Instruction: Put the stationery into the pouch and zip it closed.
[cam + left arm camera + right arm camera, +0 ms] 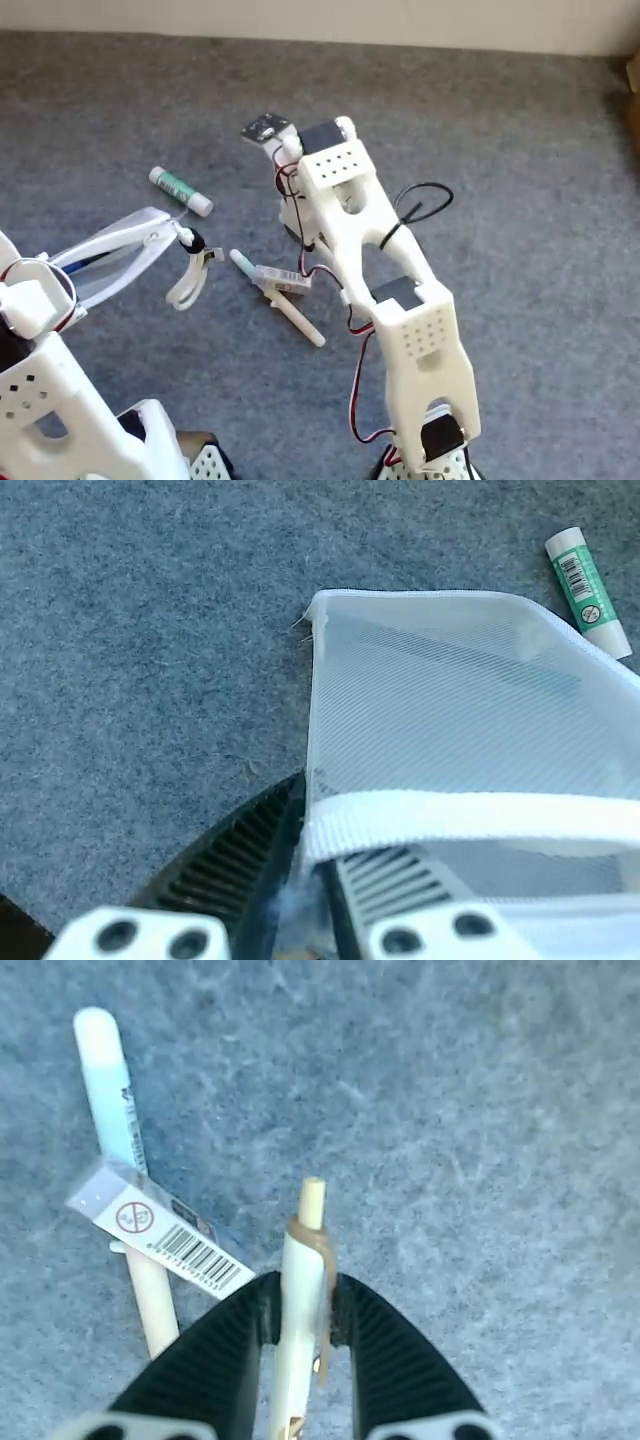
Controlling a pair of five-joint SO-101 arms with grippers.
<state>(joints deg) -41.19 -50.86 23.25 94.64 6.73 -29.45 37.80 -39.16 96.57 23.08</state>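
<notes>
Mesh pouch (110,255), white and translucent, held up over grey carpet (500,120); one edge pinched between the jaws of left gripper (310,850). Glue stick (180,190), green-banded, just beside pouch, outside it. White pen (300,322), near pouch beyond its strap loop (188,285), with small barcoded box (283,278) lying across it. Slim cream stick (312,1205), tan band round it, clamped between the jaws of right gripper (300,1295), apart from pouch. Risk, as judged: soft mouth sagging shut under a one-edge hold, so stick snags on mesh or shoves pouch away; thin stick pivoting in the clamp.
</notes>
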